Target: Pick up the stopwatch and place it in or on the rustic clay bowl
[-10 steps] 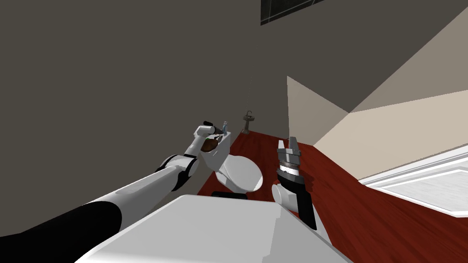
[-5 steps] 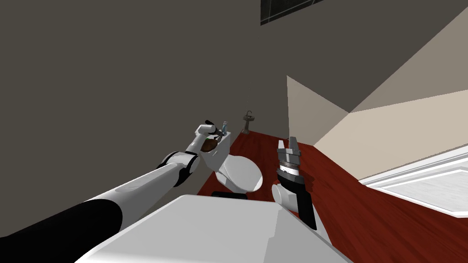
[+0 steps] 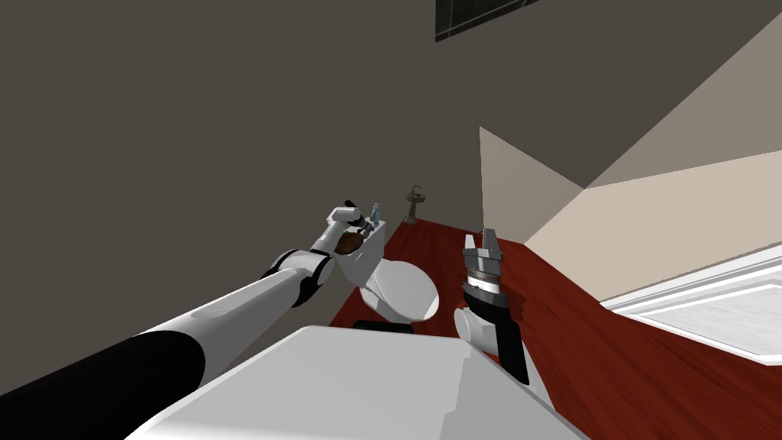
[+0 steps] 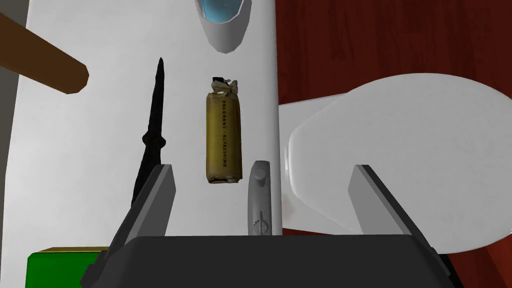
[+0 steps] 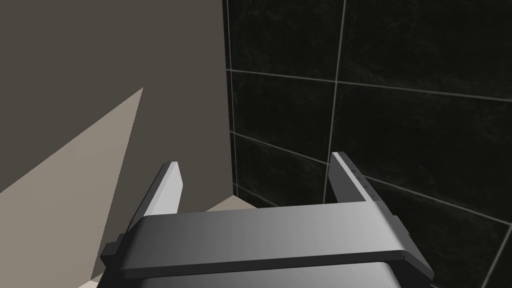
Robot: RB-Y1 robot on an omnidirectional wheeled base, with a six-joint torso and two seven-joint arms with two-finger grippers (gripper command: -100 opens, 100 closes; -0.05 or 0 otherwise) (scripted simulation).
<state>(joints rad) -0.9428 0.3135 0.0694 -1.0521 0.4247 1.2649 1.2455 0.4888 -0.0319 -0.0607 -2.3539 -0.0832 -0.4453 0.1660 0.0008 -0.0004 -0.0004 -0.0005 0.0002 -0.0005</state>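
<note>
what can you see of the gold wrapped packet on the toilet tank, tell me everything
The gold packet is an oblong bar in an olive-gold wrapper, with a line of small dark print along its length and a crumpled, paler far end. It lies flat on the white tank top, pointing lengthwise away from the open left claw, beside a black blade-shaped object and short of a white cup. Nothing seems to touch it but the top.

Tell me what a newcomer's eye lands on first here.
First, the olive-gold wrapped bar lies on the white toilet tank, with a black dagger-shaped object beside it. Nearer, the open left gripper brackets a slim grey stopwatch at the tank's edge.
</note>
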